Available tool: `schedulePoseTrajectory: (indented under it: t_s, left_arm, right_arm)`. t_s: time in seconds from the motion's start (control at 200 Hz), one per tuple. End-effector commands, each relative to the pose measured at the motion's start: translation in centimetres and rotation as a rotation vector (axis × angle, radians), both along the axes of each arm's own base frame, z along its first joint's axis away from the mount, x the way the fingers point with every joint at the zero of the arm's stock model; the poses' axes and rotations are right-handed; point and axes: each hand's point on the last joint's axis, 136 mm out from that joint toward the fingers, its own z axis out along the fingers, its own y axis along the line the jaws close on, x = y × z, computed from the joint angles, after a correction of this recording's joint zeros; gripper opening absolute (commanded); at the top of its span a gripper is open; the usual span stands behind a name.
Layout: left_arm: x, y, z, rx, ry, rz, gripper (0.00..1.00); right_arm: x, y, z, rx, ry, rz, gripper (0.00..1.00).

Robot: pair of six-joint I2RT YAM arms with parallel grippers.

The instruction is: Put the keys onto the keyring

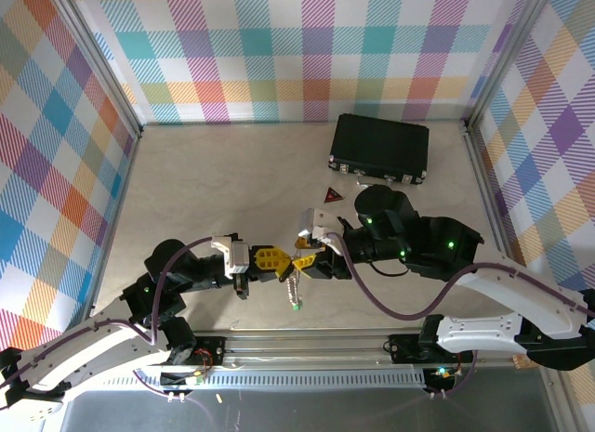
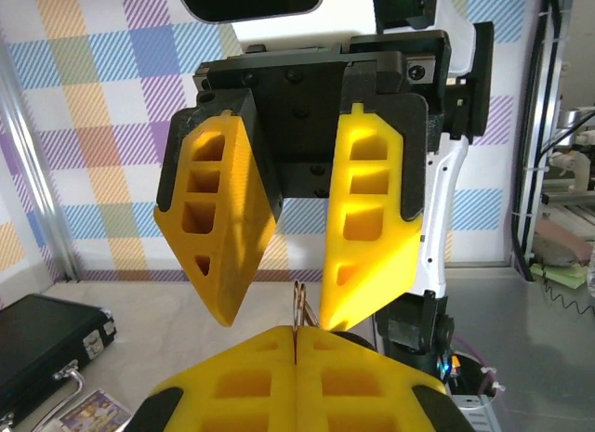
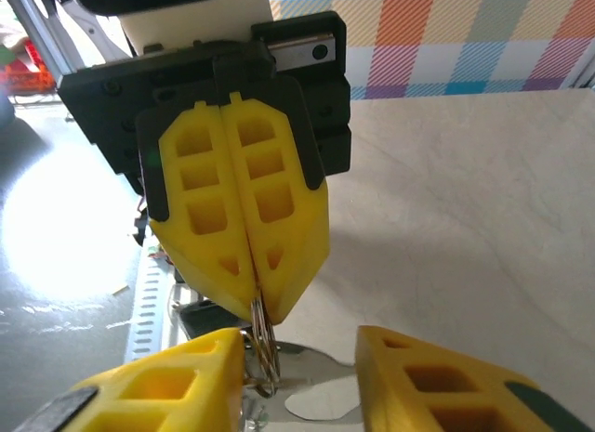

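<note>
My left gripper [image 2: 296, 332] is shut on the keyring [image 2: 300, 305], a thin metal ring that stands edge-on out of its tips. In the right wrist view the ring [image 3: 264, 350] hangs below the left gripper [image 3: 258, 307]. My right gripper [image 3: 297, 344] is open around the ring, whose lower part lies close to the left finger [image 3: 191, 381]. From above, both grippers meet tip to tip at the table's near middle, left gripper [image 1: 284, 263] and right gripper [image 1: 305, 262]. A pale chain [image 1: 294, 287] dangles under them with a green-headed key [image 1: 295, 306] at its end.
A black case [image 1: 379, 149] lies at the back right, with a dark red triangular piece [image 1: 332, 196] in front of it. A patterned card [image 2: 88, 415] lies near the case. Checkered walls close three sides. A metal rail [image 1: 307, 344] runs along the near edge.
</note>
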Motion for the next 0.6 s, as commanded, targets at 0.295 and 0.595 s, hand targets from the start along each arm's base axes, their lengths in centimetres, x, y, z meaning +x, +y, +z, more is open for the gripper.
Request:
schedulePoseTrajectory:
  t_s: [0.295,0.595]
  left_arm:
    - [-1.6,0.8,2.7,-0.111,-0.039,-0.063,0.0]
    - [1.7,0.9,-0.9,0.178,-0.042,0.128,0.1]
  right_arm:
    - [-0.9,0.1,0.3,0.011,-0.017,0.057,0.04]
    - [-0.5,-0.7,-2.1,-0.217,-0.052,0.103,0.0]
